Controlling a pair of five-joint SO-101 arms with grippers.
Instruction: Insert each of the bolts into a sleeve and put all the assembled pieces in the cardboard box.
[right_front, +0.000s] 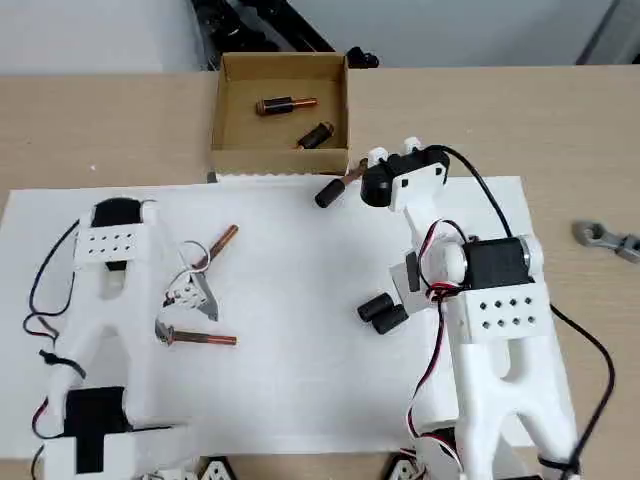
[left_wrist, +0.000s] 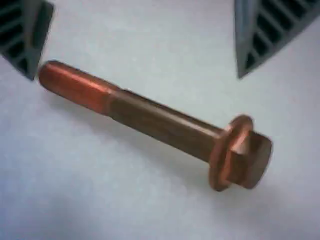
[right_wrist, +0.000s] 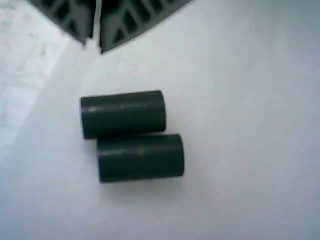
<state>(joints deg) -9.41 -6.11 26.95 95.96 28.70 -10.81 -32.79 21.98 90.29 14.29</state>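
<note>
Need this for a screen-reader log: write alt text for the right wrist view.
Two black sleeves lie side by side, touching, on a white sheet. The right gripper, fingers shut, is close by, apart from them.

Robotics lab bench: wooden table (right_front: 100, 120), white mat (right_front: 300, 390), stray wrench (right_front: 605, 238).

In the high view, the copper end of the assembled piece (right_front: 333, 190) is partly hidden behind the right arm (right_front: 405, 182). A metal object (right_front: 600, 236) is cut off by the side edge. The left gripper (left_wrist: 136, 77) and the right gripper (right_wrist: 93, 46) are partly hidden behind their arms.
</note>
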